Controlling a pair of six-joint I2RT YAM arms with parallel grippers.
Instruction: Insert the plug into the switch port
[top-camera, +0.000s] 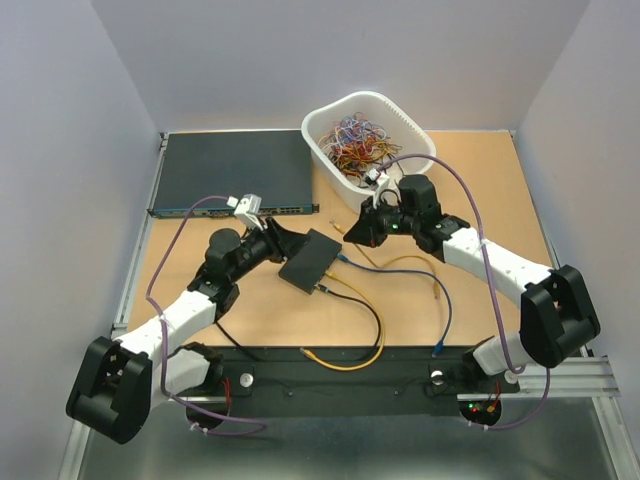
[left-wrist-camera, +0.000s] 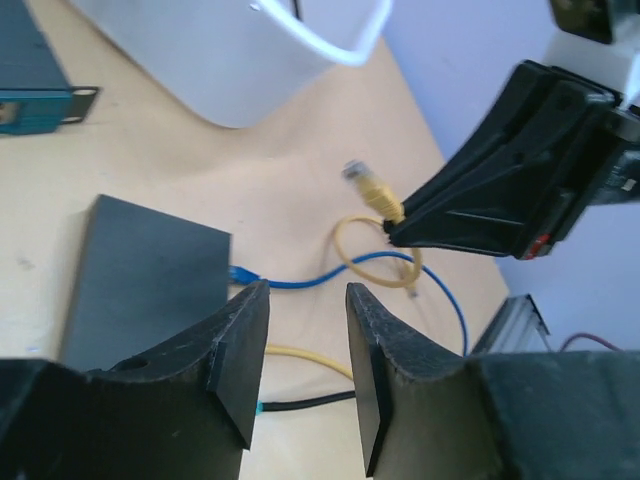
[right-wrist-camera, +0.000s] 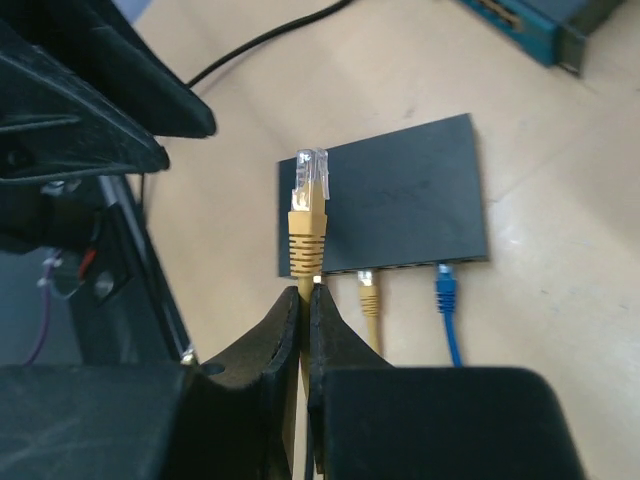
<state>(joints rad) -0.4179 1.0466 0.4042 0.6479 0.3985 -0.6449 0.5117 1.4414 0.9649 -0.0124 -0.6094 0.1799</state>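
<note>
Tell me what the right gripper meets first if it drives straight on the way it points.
Probably the small black switch: the yellow plug held in the right gripper aims at one end of it. Height is unclear, so it might pass over it.

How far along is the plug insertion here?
Done: the right gripper holds the yellow plug upright by its cable. In hand: plug apart from the black box; left gripper open nearby. Left: align it and push it into a port.
</note>
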